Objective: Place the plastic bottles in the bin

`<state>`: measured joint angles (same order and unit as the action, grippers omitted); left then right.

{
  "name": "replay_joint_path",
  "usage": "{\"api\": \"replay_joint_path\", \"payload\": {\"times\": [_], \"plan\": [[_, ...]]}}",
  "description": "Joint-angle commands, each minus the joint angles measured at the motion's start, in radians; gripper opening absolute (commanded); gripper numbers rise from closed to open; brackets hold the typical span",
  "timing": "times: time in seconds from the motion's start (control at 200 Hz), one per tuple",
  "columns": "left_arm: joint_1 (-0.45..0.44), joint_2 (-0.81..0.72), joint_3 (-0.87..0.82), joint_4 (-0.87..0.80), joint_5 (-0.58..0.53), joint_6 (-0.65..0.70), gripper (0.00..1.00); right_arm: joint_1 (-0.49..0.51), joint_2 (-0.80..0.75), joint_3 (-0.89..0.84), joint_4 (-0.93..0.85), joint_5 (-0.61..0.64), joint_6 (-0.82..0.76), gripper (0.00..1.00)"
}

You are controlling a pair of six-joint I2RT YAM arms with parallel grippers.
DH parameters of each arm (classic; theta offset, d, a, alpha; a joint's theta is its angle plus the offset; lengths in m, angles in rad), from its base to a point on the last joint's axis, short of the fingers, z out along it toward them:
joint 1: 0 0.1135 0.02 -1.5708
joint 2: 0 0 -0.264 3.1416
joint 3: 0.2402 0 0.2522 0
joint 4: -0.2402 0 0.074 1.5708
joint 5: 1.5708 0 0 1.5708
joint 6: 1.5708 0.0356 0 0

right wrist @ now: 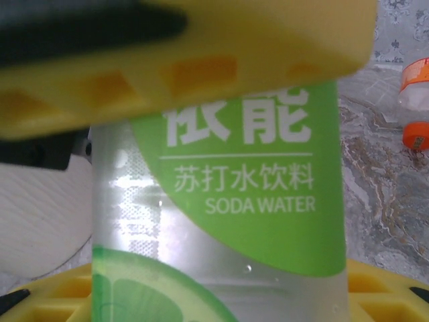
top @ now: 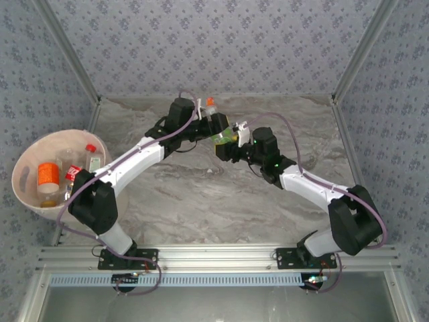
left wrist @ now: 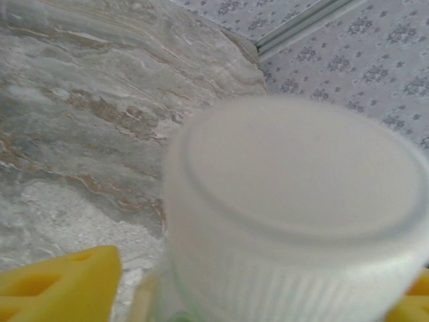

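Green-label bottle: clear, lettered "SODA WATER", at upper centre of the overhead view, between the two grippers.
Right gripper: clamped on the bottle's labelled body, yellow fingers pressed against it from left and right in the right wrist view.
Left gripper: at the bottle's white cap, one yellow pad at each lower corner of the left wrist view; not yet closed on it.
Bin: pale pink, middle left of the overhead view, several bottles lying inside.
Orange-capped bottle: on the marble table, just above the left gripper in the overhead view.
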<state>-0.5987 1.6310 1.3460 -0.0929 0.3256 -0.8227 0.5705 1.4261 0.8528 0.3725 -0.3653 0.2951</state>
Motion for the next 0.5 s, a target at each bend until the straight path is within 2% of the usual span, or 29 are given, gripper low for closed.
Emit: {"api": "replay_joint_path", "payload": {"times": [0.0,0.08,0.145,0.22,0.335,0.495], "plan": [[-0.006,-0.007,0.010,0.049,0.018,0.011,0.69,0.007,0.013,0.056,0.053,-0.028,0.024,0.50],[-0.006,-0.016,0.012,0.045,0.019,0.026,0.58,0.007,0.018,0.066,0.048,-0.048,0.025,0.52],[-0.006,-0.024,0.015,0.037,0.020,0.040,0.54,0.003,0.015,0.071,0.043,-0.066,0.022,0.56],[-0.002,-0.038,0.027,0.002,0.006,0.067,0.53,-0.004,0.008,0.071,0.044,-0.104,0.003,0.65],[0.016,-0.076,0.057,-0.075,-0.048,0.124,0.52,-0.023,-0.010,0.081,0.016,-0.209,-0.054,0.85],[0.081,-0.162,0.138,-0.254,-0.188,0.229,0.51,-0.054,-0.065,0.109,-0.095,-0.309,-0.139,0.96]]}}
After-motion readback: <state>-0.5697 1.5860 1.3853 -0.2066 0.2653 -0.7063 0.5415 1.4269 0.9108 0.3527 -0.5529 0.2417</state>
